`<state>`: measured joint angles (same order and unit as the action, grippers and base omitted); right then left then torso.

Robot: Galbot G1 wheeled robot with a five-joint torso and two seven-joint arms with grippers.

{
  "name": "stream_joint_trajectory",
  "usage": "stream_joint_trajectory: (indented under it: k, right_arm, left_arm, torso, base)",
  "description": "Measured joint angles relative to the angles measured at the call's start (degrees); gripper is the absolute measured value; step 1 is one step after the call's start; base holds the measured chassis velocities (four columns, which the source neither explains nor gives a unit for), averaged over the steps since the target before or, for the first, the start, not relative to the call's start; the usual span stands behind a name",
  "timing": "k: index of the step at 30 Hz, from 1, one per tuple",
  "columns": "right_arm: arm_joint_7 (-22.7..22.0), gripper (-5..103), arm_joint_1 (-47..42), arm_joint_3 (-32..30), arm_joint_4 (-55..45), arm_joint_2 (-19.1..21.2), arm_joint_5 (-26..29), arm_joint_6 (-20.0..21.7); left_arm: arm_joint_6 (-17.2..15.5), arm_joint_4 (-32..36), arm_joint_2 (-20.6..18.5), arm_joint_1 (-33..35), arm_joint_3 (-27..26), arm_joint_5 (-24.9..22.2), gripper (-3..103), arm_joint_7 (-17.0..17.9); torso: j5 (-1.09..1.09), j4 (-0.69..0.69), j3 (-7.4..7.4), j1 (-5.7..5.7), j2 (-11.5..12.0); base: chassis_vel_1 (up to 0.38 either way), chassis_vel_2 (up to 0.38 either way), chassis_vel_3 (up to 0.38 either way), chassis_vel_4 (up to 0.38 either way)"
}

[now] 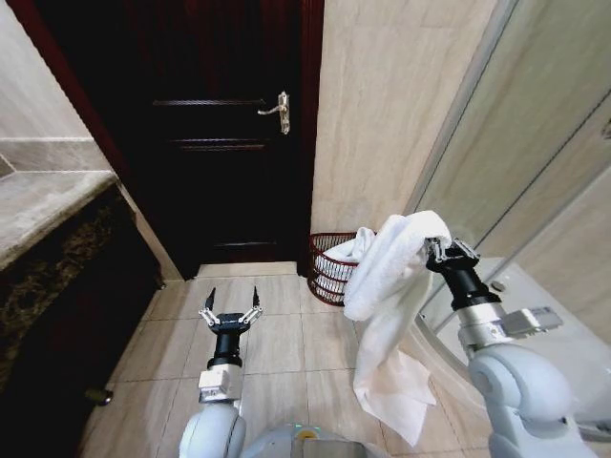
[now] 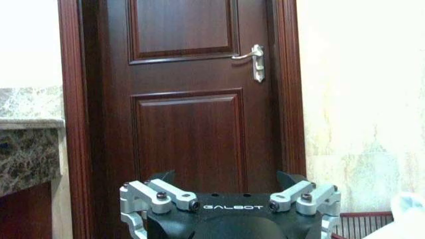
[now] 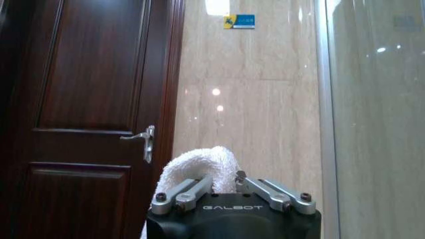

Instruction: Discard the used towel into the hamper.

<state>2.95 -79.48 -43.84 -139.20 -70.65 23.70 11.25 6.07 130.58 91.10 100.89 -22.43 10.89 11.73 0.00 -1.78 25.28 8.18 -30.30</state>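
Note:
A white towel (image 1: 382,286) hangs in a long drape from my right gripper (image 1: 431,251), which is shut on its upper fold at about chest height on the right. In the right wrist view the towel (image 3: 199,162) bulges up between the closed fingers of the right gripper (image 3: 222,180). The hamper (image 1: 326,265), a dark reddish-brown openwork basket, stands on the floor against the beige wall, just beyond the towel, which hides its right side. My left gripper (image 1: 232,301) is held at about counter height, open and holding nothing. Past the left gripper (image 2: 226,180), the hamper's rim (image 2: 362,221) shows.
A dark wooden door (image 1: 229,162) with a silver handle (image 1: 278,113) is closed straight ahead. A stone counter (image 1: 48,200) runs along the left. A glass shower enclosure (image 1: 535,191) curves along the right. Beige floor tiles (image 1: 277,348) lie between me and the hamper.

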Motion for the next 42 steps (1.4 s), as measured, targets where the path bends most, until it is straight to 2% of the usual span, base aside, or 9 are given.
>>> stream_joint_trajectory:
  k: [21, 26, 31, 42]
  right_arm:
    - [0.52, 6, 2.39, 0.51, 1.94, -0.38, -0.49, -0.28]
    - [0.52, 6, 2.62, 0.5, 2.29, -0.66, -0.75, -0.25]
    - [0.56, 6, 2.6, 0.46, 2.5, -1.06, -1.02, -0.27]
    - [0.57, 6, 2.68, 0.45, 1.93, -1.23, -1.47, -0.07]
  left_arm:
    - [-0.87, -2.19, -0.66, -1.43, -0.52, -0.21, 100, -0.13]
    - [-1.43, -2.31, -1.01, -1.74, -0.67, -0.47, 100, -0.01]
    - [-1.47, -2.37, -1.24, -1.76, -0.82, -0.66, 100, 0.04]
    - [-1.44, -2.31, -1.71, -1.79, -0.93, -1.47, 100, 0.12]
  torso:
    - [-0.01, -0.03, 2.6, 1.84, -4.44]
    - [0.0, 0.01, 3.2, 2.25, -5.47]
    - [0.0, -0.04, 3.71, 2.65, -6.39]
    - [0.0, -0.01, 5.43, 3.86, -9.31]
  base:
    - [0.031, 0.031, 0.033, 0.033]
    - [0.0, 0.0, 0.0, 0.0]
    - [0.0, 0.0, 0.0, 0.0]
    - [0.0, 0.0, 0.0, 0.0]
